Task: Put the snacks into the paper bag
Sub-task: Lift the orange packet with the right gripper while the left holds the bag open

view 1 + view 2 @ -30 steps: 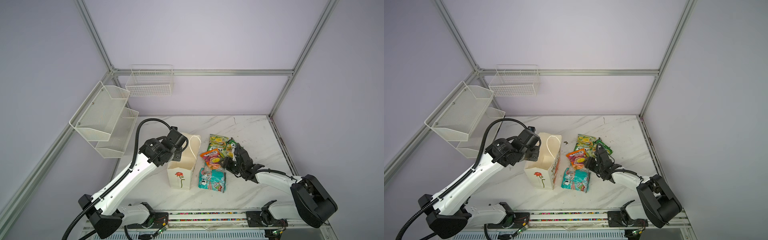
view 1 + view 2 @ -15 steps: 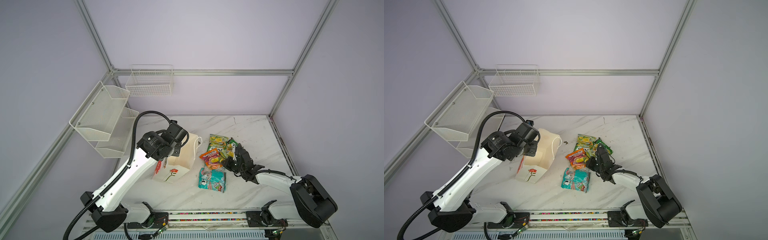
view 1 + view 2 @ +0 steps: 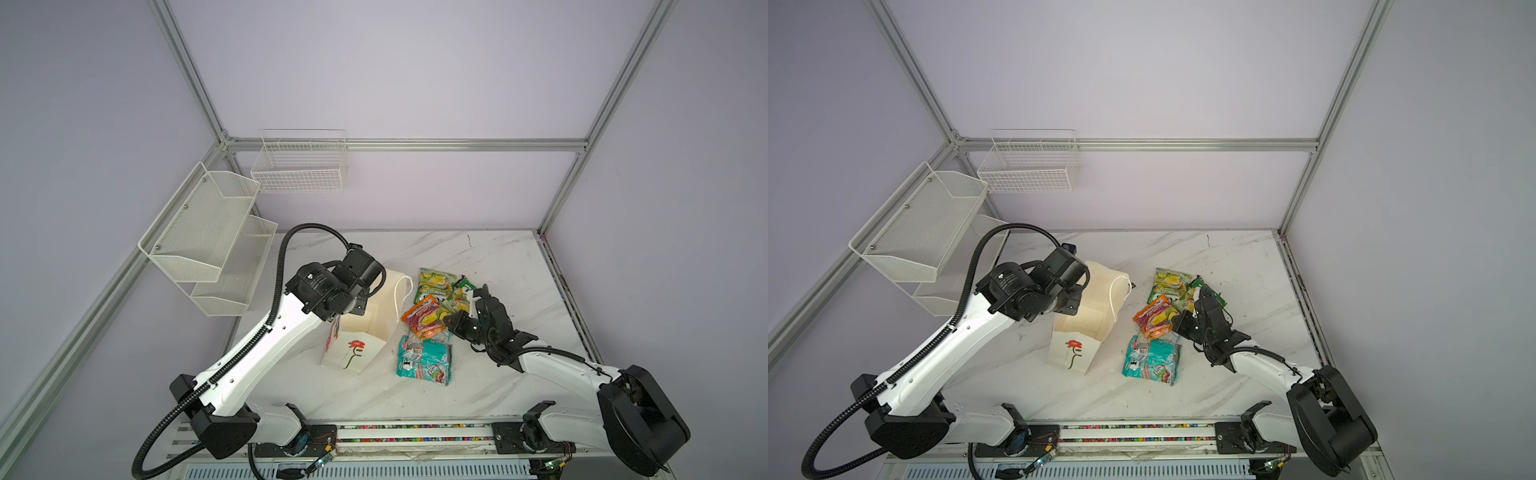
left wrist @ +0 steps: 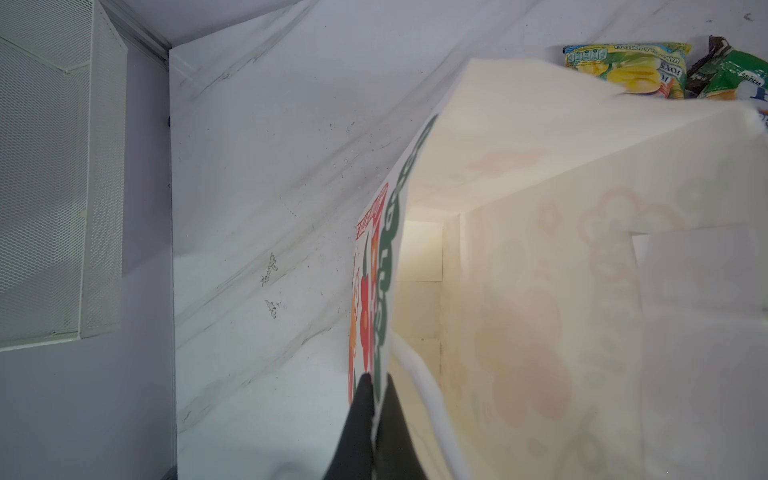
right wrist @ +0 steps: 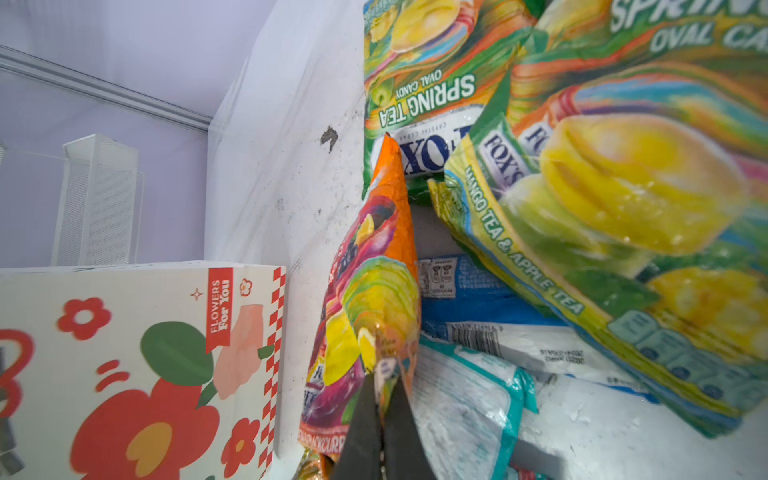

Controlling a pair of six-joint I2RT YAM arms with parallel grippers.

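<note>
Left wrist view shows the left hand (image 4: 376,386) clamped on the rim of the tilted paper bag (image 4: 519,257), while just beside the bag the right hand (image 5: 380,376) is closed on the orange-pink packet (image 5: 374,266) among the other snacks (image 5: 623,187) on the table (image 5: 282,124).

two arms, left arm (image 3: 268,353) and right arm (image 3: 557,366): glossy white link shells, small dark screw holes along the left one. black cylindrical joint housing (image 3: 320,286) with small white printed lettering. black ribbed cable conduit (image 3: 279,270) on the left arm, thin black cable (image 3: 548,350) on the right. bulky black base motor (image 3: 640,419). left gripper (image 4: 376,384) and right gripper (image 5: 380,374): dark, tapered fingers.
</note>
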